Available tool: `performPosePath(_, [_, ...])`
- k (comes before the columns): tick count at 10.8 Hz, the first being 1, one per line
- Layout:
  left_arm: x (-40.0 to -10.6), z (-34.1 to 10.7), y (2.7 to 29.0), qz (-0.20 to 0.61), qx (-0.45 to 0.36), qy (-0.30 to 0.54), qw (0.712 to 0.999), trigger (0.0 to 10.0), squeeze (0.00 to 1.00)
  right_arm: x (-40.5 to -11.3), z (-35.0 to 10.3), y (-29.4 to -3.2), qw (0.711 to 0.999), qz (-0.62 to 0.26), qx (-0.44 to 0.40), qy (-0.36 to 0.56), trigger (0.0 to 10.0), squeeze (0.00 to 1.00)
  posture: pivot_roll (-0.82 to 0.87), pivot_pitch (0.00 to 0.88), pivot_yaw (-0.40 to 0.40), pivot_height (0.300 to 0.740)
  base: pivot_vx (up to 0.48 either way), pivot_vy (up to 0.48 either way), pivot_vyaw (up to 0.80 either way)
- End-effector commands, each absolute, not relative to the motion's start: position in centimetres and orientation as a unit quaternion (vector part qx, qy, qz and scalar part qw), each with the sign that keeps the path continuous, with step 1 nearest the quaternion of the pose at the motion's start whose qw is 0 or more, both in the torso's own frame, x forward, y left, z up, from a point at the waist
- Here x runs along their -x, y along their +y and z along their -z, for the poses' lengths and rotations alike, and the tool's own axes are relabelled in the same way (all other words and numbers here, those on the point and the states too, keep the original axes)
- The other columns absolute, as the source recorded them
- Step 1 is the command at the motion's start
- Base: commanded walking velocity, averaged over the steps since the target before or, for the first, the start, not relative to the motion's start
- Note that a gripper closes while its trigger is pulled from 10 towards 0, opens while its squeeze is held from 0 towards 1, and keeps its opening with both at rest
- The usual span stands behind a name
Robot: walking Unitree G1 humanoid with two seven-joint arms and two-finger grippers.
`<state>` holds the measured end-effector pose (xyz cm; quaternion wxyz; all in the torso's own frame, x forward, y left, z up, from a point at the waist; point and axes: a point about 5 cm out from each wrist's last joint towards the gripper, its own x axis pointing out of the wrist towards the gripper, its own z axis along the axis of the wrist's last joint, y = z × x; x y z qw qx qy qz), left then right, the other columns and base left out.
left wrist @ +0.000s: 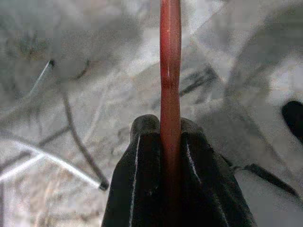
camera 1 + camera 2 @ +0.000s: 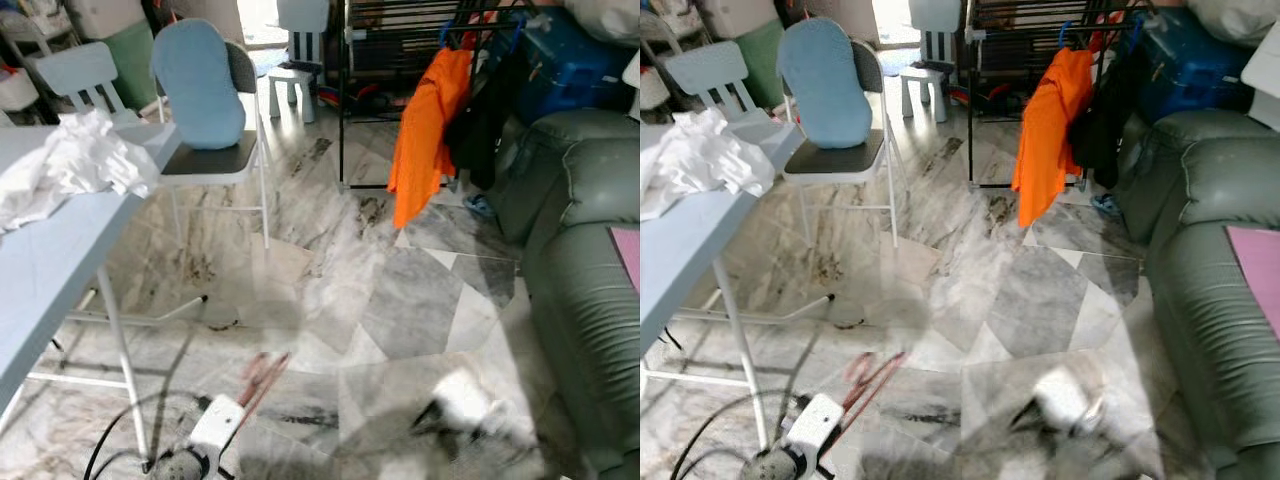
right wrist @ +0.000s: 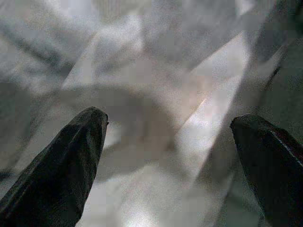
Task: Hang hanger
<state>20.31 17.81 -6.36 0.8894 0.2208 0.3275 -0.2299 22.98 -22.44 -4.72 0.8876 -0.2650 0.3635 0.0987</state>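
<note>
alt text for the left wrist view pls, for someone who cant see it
The left gripper has its two black fingers shut on a thin red hanger, which runs straight away from the camera. Behind it lies blurred grey and white marble floor, with a thin white table leg crossing it.

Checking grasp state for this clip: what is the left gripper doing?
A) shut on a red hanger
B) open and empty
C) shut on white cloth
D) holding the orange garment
A: in the left wrist view the left gripper has its black fingers closed against the red hanger.
</note>
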Motion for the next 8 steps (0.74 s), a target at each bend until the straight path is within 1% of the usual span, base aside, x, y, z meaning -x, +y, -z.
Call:
performPosePath(1, [-25.5, 2.5, 15.4, 0.291, -0.241, 0.221, 0.899, 10.0, 0.00, -24.0, 4.0, -21.7, 0.891, -0.133, 0.279, 0.333, 10.0, 0.00, -0.17, 0.000, 0.102, 0.740, 0.000, 0.000, 0.00])
performPosePath(2, [-29.1, -1.7, 12.3, 0.389, -0.311, 0.112, 0.860, 10.0, 0.00, -25.4, 2.3, -22.8, 0.886, -0.167, 0.317, 0.294, 10.0, 0.00, -0.18, 0.000, 0.117, 0.740, 0.000, 0.000, 0.00])
performPosePath(3, [-30.3, -3.7, 10.7, 0.434, -0.342, 0.056, 0.832, 10.0, 0.00, -26.6, 0.5, -23.1, 0.873, -0.213, 0.362, 0.250, 10.0, 0.00, -0.19, 0.000, 0.140, 0.740, 0.000, 0.000, 0.00])
performPosePath(4, [-31.3, -5.6, 9.1, 0.452, -0.360, 0.004, 0.816, 10.0, 0.00, -27.4, -0.7, -23.1, 0.856, -0.261, 0.391, 0.217, 10.0, 0.00, -0.20, 0.000, 0.154, 0.740, 0.000, 0.000, 0.00])
performPosePath(5, [-31.5, -6.2, 8.3, 0.464, -0.355, -0.006, 0.812, 10.0, 0.00, -27.8, -1.6, -22.9, 0.848, -0.282, 0.405, 0.194, 10.0, 0.00, -0.20, 0.000, 0.157, 0.740, 0.000, 0.000, 0.00])
performPosePath(6, [-31.1, -5.9, 7.6, 0.499, -0.379, 0.003, 0.779, 10.0, 0.00, -28.3, -3.3, -22.7, 0.827, -0.333, 0.422, 0.162, 10.0, 0.00, -0.20, 0.000, 0.160, 0.740, 0.000, 0.000, 0.00])
performPosePath(7, [-30.7, -4.9, 8.0, 0.512, -0.379, 0.034, 0.770, 10.0, 0.00, -28.3, -4.5, -22.7, 0.812, -0.377, 0.418, 0.155, 10.0, 0.00, -0.21, 0.000, 0.160, 0.740, 0.000, 0.000, 0.00])
performPosePath(8, [-30.4, -4.4, 8.3, 0.515, -0.392, 0.040, 0.762, 10.0, 0.00, -28.2, -5.1, -22.8, 0.794, -0.404, 0.426, 0.158, 10.0, 0.00, -0.22, 0.000, 0.156, 0.740, 0.000, 0.000, 0.00])
